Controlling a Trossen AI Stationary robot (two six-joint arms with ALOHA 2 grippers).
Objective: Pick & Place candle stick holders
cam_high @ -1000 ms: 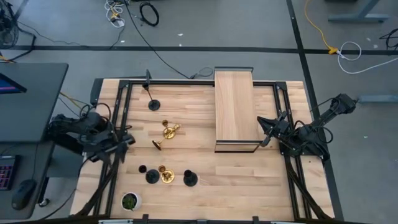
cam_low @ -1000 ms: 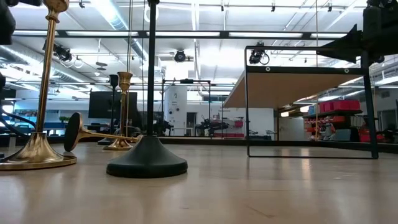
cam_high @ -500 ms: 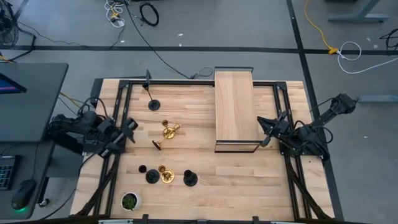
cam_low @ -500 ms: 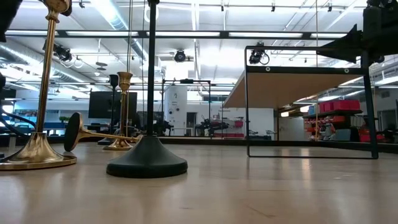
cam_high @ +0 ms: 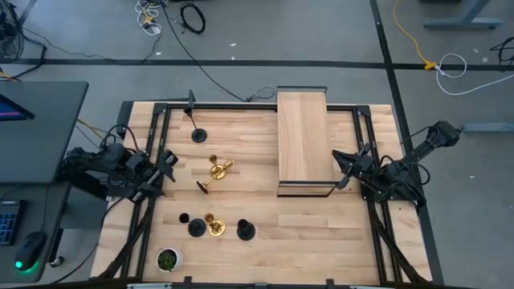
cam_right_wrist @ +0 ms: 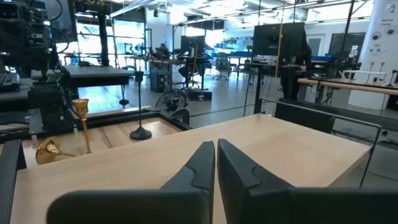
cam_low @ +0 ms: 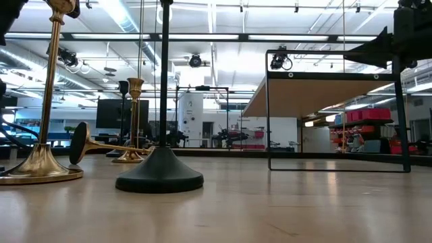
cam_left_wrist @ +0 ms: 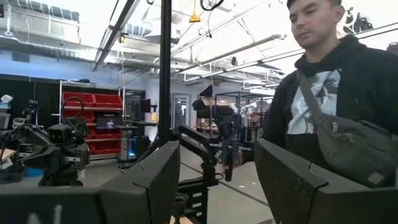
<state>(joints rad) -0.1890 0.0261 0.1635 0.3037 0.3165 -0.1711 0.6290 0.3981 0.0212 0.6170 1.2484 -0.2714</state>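
Observation:
Two black candlesticks (cam_high: 197, 228) and a gold one (cam_high: 215, 227) stand on their bases in a group near the front. One gold candlestick (cam_high: 217, 168) stands upright mid-table, and another (cam_high: 205, 186) lies on its side next to it. A tall black one (cam_high: 198, 135) stands near the far edge. My left gripper (cam_high: 166, 163) is open and empty, raised at the table's left side, left of the gold pair. My right gripper (cam_high: 344, 167) is shut and empty at the right side, beside the wooden shelf (cam_high: 303, 140).
The wooden shelf on a black wire frame (cam_low: 324, 88) stands at the table's far right of centre. A small green plant pot (cam_high: 168, 259) sits at the near left corner. A person (cam_left_wrist: 336, 112) stands beyond the table, seen in the left wrist view. Bare wood lies right of the front group.
My left gripper has moved a little toward the table's far edge, staying at the left side. No candlestick has moved.

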